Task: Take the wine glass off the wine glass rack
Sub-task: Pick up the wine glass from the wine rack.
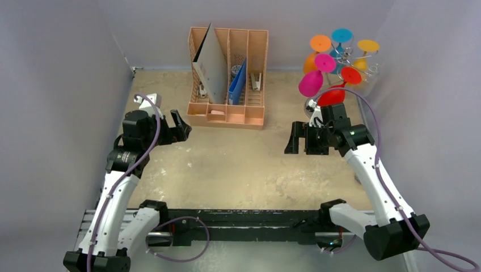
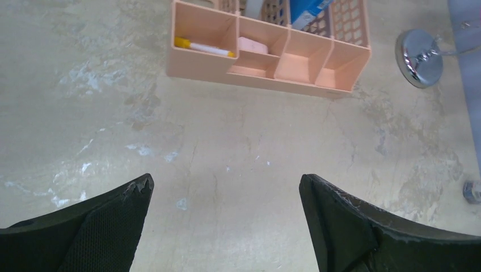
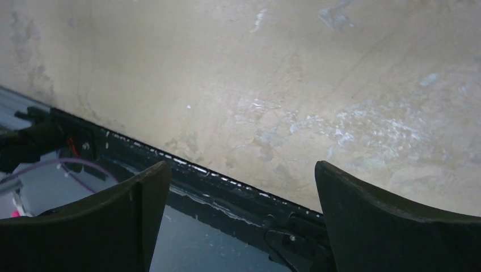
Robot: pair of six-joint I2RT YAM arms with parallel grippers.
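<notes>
Wine glasses (image 1: 325, 62) in orange, blue, yellow, magenta and red hang bowl-down, feet uppermost, from the wine glass rack (image 1: 347, 56), a silver wire stand in the far right corner of the worn beige table (image 1: 238, 170), seen from the overhead camera. All the glasses are on the rack's looping arms, and neither arm touches them. The right gripper (image 1: 296, 139) is on the near side of the rack, pointing left toward the middle of the table, its two black fingers spread wide with nothing between them. Its wrist hides part of the rack's stem from above. The right wrist camera shows only bare tabletop, the black rail (image 3: 227, 181) along the table's near edge and a purple cable (image 3: 68, 167) below it. Across the table, the left gripper (image 1: 180, 126) is close to the front left corner of a peach desk organiser (image 1: 227, 107), jaws likewise wide apart and empty. Its wrist camera looks between the fingers at the organiser's low front trays, where a white marker with yellow ends (image 2: 204, 47) lies in the leftmost compartment and a pink eraser (image 2: 252, 45) in the next. The rack's shiny disc base (image 2: 420, 58) rests on the table to the right of the organiser, apart from it. A white sheet (image 1: 212, 65) and a blue folder (image 1: 237, 85) stand tilted in the organiser's tall rear slots.
</notes>
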